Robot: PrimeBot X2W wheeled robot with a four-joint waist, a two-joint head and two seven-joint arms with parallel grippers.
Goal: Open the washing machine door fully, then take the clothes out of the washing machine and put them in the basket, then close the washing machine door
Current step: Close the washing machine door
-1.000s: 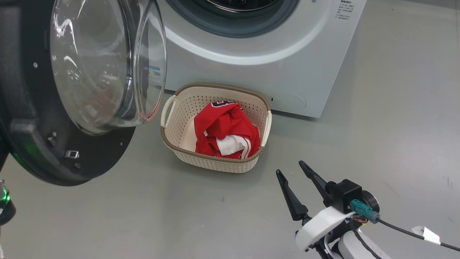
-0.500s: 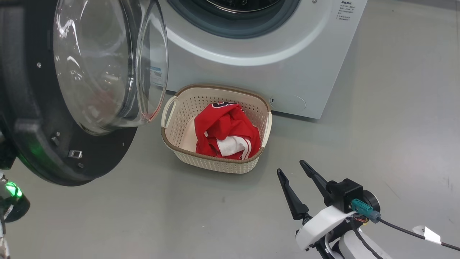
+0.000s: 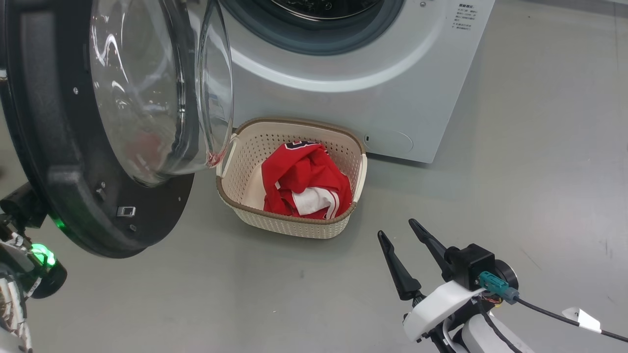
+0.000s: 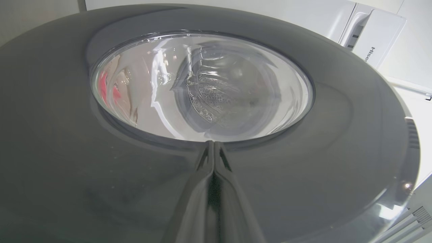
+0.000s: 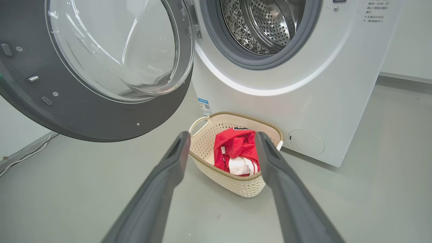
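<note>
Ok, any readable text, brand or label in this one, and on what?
"Hise": white panel, left wrist view, rest hidden.
Printed block on the washing machine: too small to read.
Blue label on it: too small.
Dark lettering on the clothes: folded, unreadable.

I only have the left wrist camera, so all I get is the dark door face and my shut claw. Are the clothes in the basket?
Observer: Yes. The red clothes lie inside the basket, which stands on the floor just in front of the washing machine.
Operator: Anything in the drum?
Observer: From the right wrist view, the part of the drum that shows is bare dimpled steel. Its bottom is hidden behind the grey ring.
Operator: And the other arm?
Observer: The right claw is open and holds nothing. It hangs low over the floor, short of the basket and pointing toward it.
</note>
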